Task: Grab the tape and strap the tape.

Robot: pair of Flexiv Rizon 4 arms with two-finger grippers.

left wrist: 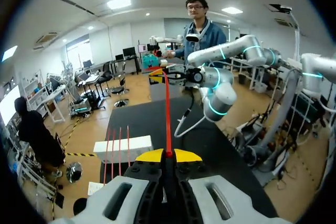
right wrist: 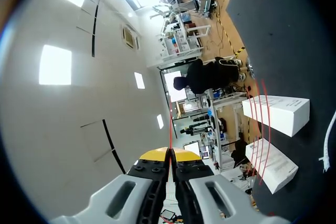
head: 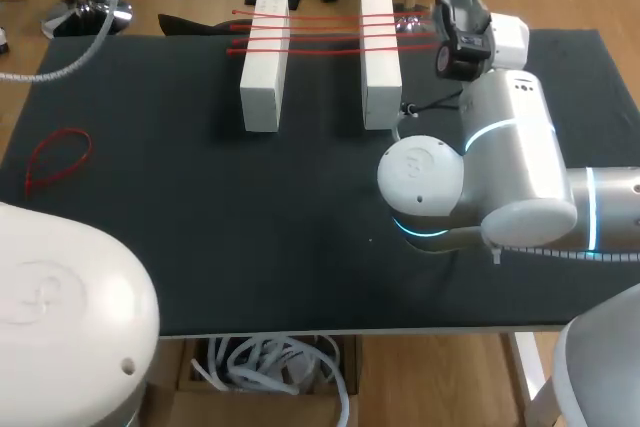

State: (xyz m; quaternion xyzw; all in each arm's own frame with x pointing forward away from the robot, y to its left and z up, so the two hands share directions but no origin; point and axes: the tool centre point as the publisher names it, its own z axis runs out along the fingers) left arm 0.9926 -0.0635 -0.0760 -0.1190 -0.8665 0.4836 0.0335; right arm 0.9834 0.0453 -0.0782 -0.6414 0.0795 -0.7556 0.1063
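Since left end effector (left wrist: 168, 156) and right end effector (right wrist: 169, 155) both pinch red tape (left wrist: 168, 111), it's strung in a loose curve top middle of head view, past white blocks (head: 265, 62). My guess: light, thin, floppy, slippery. Grip ends only, keep tension.

Our left gripper (left wrist: 168, 155) and right gripper (right wrist: 169, 154) each pinch the red tape (left wrist: 168, 108) tight (right arm (head: 510, 167) bent sharply at the elbow).

No legible text, label, number or sign anywhere.
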